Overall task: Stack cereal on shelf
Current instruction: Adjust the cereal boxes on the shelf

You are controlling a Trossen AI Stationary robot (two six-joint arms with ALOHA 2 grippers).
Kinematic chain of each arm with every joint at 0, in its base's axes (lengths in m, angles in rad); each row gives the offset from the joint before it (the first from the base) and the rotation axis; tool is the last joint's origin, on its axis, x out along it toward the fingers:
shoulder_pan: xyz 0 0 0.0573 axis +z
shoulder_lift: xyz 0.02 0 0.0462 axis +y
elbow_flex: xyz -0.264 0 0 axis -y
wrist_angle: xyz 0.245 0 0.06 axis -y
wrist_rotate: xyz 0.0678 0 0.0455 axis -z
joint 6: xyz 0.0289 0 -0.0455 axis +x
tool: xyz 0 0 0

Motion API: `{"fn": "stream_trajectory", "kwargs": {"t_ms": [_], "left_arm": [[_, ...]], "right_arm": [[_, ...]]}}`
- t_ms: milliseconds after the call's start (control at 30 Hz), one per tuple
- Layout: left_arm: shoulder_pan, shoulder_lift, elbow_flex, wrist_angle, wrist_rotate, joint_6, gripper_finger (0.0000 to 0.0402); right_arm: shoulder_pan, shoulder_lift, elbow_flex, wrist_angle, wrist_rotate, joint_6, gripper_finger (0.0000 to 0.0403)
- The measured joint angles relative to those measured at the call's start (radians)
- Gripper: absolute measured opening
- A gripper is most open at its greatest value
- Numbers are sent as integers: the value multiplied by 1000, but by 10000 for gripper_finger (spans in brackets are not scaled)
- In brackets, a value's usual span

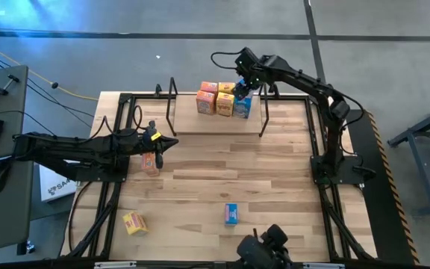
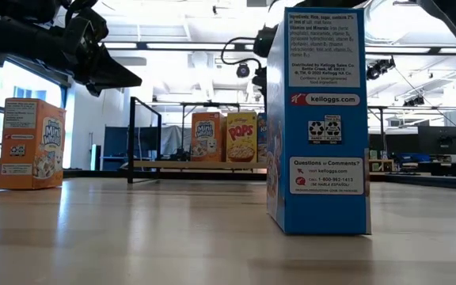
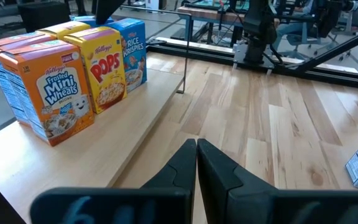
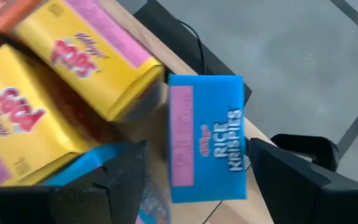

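Standing in a tight cluster on the shelf (image 1: 219,123) near the table's far edge are the cereal boxes (image 1: 223,99) already placed: orange Frosted Mini Wheats (image 3: 47,93) toward the left end of the cluster, yellow Pops (image 3: 103,70) in the middle, and a blue Rice Krispies box (image 3: 129,51) at the right. The shelf is a pale plank with black wire uprights (image 1: 172,103) at both ends. More yellow Pops boxes show in the right wrist view, one behind another.

Three boxes remain loose on the table (image 1: 275,179). An orange one (image 1: 149,161) stands near the left edge, a yellow one (image 1: 134,223) lies by the near-left corner, and a blue one (image 1: 231,214) sits close to the near edge; in the low view this blue box (image 2: 317,119) fills the foreground and hides the right part of the shelf.

The right arm reaches over the far edge, its right pincer (image 1: 242,89) above the right end of the cluster. Its fingers (image 4: 124,177) are apart and flank a blue Rice Krispies box (image 4: 207,134); whether they press on it I cannot tell. The left arm stretches in from the left edge, its left pincer (image 1: 163,141) hovering just beside the orange loose box, fingertips (image 3: 185,165) together and pointing toward the shelf.
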Motion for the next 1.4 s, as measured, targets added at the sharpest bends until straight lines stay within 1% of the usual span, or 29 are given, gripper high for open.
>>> {"fn": "stream_trajectory", "kwargs": {"t_ms": [267, 500, 600, 733, 867, 967, 1300, 1400], "left_arm": [[0, 0, 0, 0, 0, 0, 7], [0, 0, 0, 0, 0, 0, 7], [0, 0, 0, 0, 0, 0, 7], [0, 0, 0, -1, 0, 0, 7], [0, 0, 0, -1, 0, 0, 7], [0, 0, 0, -1, 0, 0, 7], [0, 0, 0, -1, 0, 5, 7], [0, 0, 0, -1, 0, 5, 7]], "right_arm": [[0, 5, 0, 16, 9, -3, 261], [-8, 46, 0, 5, -19, 0, 260], [-9, 49, 0, 4, -25, -4, 247], [-12, 49, 0, 4, -27, -44, 208], [-18, 49, 0, 4, -44, -126, 158], [-20, 49, 0, -5, -50, -209, 133], [-27, 49, 1, -23, -53, -477, 135], [-27, 49, 1, -24, -53, -533, 135]]}}
